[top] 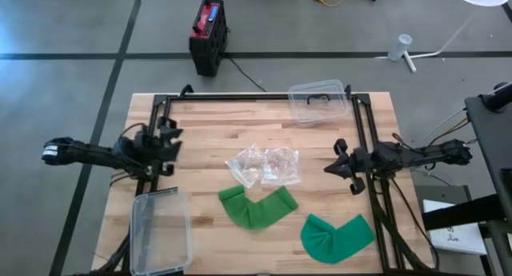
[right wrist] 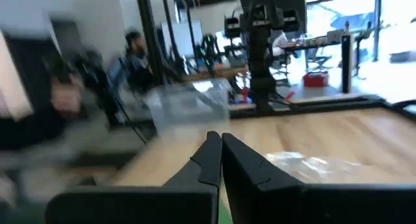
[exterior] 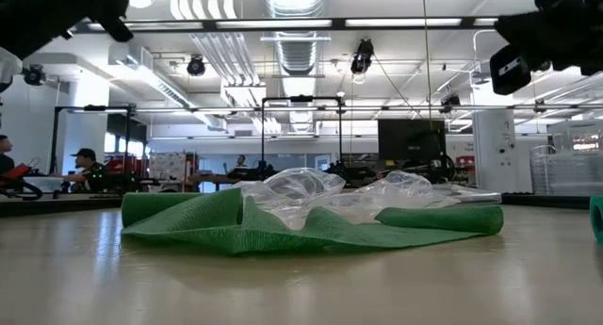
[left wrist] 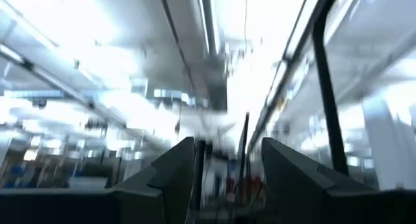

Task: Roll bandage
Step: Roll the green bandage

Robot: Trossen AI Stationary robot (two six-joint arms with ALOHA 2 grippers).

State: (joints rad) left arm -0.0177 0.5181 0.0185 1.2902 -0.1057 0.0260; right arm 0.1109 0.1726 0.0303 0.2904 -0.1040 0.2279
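High view, left claw (top: pixel 171 144): fingers apart, holding nothing, over the surface's (top: pixel 208 124) left edge.
Right claw (top: pixel 334 169): closed, empty, beyond the right-hand green bandage (top: pixel 258 206).

A clear plastic container (top: pixel 318 102) sits at the far edge of the wooden table (top: pixel 208 136), and another clear container (top: pixel 161 230) lies at the near left corner. On the floor beyond the table stands a black and red box (top: pixel 208 36).
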